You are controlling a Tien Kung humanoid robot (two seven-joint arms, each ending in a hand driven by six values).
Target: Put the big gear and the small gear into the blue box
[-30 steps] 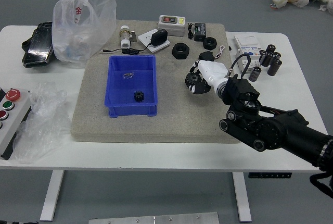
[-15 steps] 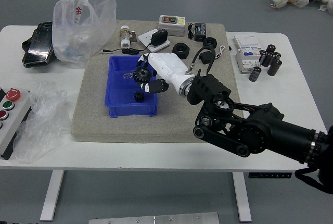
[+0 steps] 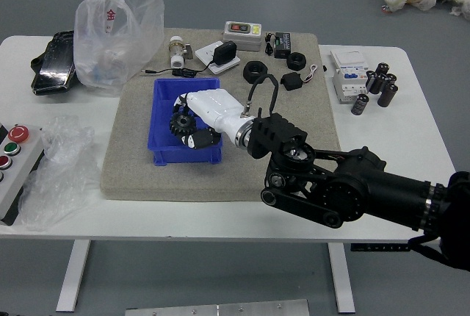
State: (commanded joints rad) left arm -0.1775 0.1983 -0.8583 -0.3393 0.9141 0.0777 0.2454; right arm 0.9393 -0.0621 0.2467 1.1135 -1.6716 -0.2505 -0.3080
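Observation:
My right hand (image 3: pixel 192 121), black with a white back, is over the blue box (image 3: pixel 173 156), its fingers curled around the big black gear (image 3: pixel 182 124). The gear is held above the box's interior, facing the left wall. In this view the small gear, seen earlier on the box floor, is hidden behind my right hand. The left arm is out of view.
Behind the box lie a black adapter with cable (image 3: pixel 225 53) and a metal-and-white fitting (image 3: pixel 177 51). Black rings (image 3: pixel 255 72) and a grey device (image 3: pixel 243 34) are farther right. A plastic bag (image 3: pixel 121 33) stands back left, a button panel (image 3: pixel 16 156) at left.
My right hand has carried the big gear leftward from the board's right part to over the blue box, dipping slightly toward the near side lately. The small gear has become covered.

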